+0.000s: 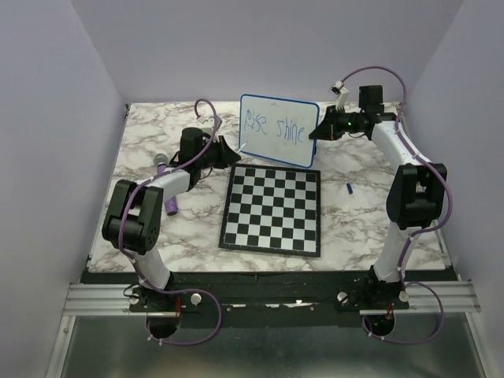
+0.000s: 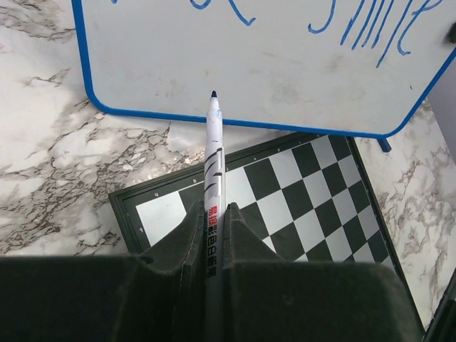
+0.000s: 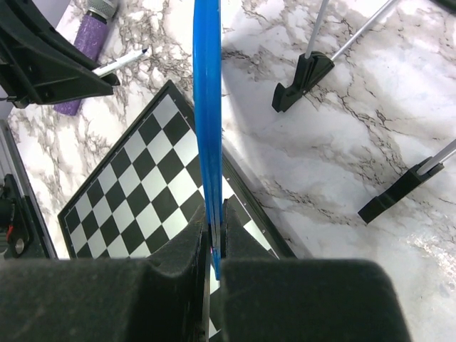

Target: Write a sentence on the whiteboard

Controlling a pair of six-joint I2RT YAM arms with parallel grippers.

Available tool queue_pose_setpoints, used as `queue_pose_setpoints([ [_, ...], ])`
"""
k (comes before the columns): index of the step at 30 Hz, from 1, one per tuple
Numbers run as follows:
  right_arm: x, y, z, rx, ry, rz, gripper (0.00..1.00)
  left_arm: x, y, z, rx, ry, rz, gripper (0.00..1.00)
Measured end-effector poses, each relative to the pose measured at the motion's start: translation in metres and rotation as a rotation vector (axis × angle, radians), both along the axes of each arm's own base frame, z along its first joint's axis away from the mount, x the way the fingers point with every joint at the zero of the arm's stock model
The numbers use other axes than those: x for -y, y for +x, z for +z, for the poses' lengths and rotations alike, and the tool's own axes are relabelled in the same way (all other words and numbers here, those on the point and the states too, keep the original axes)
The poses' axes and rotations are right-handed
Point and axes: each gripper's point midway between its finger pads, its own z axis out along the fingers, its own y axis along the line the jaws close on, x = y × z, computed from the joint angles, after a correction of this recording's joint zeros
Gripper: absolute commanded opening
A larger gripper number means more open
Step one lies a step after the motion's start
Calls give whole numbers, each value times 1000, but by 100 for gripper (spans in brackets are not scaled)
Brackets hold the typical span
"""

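Note:
The whiteboard [image 1: 279,130] stands upright behind the chessboard, white with a blue rim. My right gripper [image 1: 319,130] is shut on its right edge; in the right wrist view the jaws [image 3: 214,214] pinch the blue rim [image 3: 207,107] edge-on. The sentence [image 1: 273,127] reads "Rise shine" in blue; only its lower strokes [image 2: 377,28] show in the left wrist view. My left gripper [image 2: 214,206] is shut on a white marker [image 2: 214,157]. Its dark tip points at the board's bare lower left part [image 2: 285,71], a little short of the surface.
The black-and-white chessboard [image 1: 272,209] lies flat in the middle of the marble table [image 1: 354,228]. A purple object [image 1: 171,206] lies by the left arm, and a small blue piece [image 1: 349,188] lies to the right. Behind the board stand two black feet [image 3: 303,75] on thin rods.

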Motion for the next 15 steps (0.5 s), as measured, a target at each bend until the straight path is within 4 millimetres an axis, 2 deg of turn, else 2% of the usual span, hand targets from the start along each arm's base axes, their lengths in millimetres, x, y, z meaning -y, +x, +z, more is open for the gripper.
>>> queue_pose_setpoints([
  [15,5,2,0,-3,3,-13,0,5,-1,6,-6,-34,-19,0],
])
